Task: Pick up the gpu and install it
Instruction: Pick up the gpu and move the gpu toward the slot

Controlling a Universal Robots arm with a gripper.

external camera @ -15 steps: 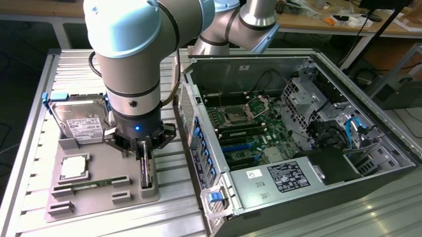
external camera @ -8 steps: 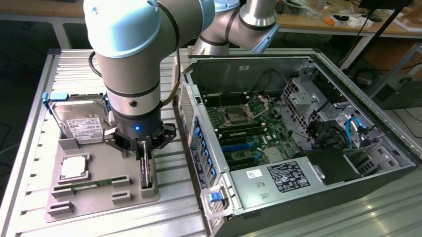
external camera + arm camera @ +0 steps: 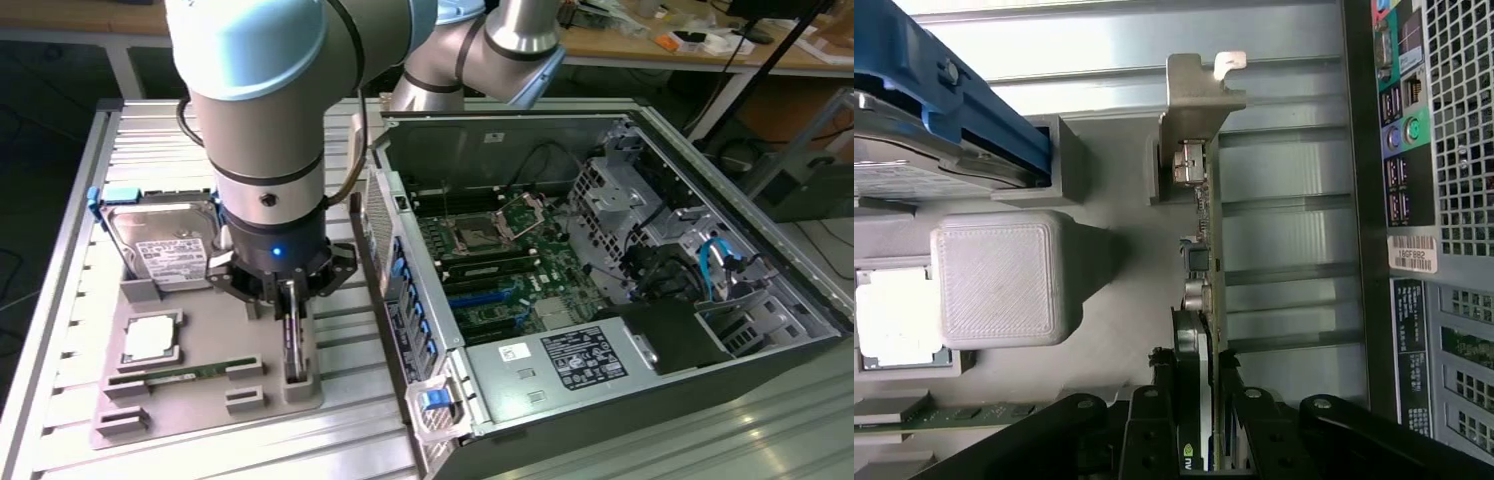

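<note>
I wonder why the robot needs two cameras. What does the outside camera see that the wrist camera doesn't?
The exterior view adds the green motherboard inside the open black computer case. The wrist view adds the case's coloured round back ports up close. Both share the claw closed on the upright black gpu card, and the silver boxy hard drive in its blue frame.

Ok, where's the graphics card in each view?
Exterior view: the graphics card stands on edge in the gray holder, under the gripper, toward the exterior view's left.
Wrist view: the graphics card shows edge-on, gripped by the gripper.
Shared landmark: the hard drive with its blue bracket.
</note>
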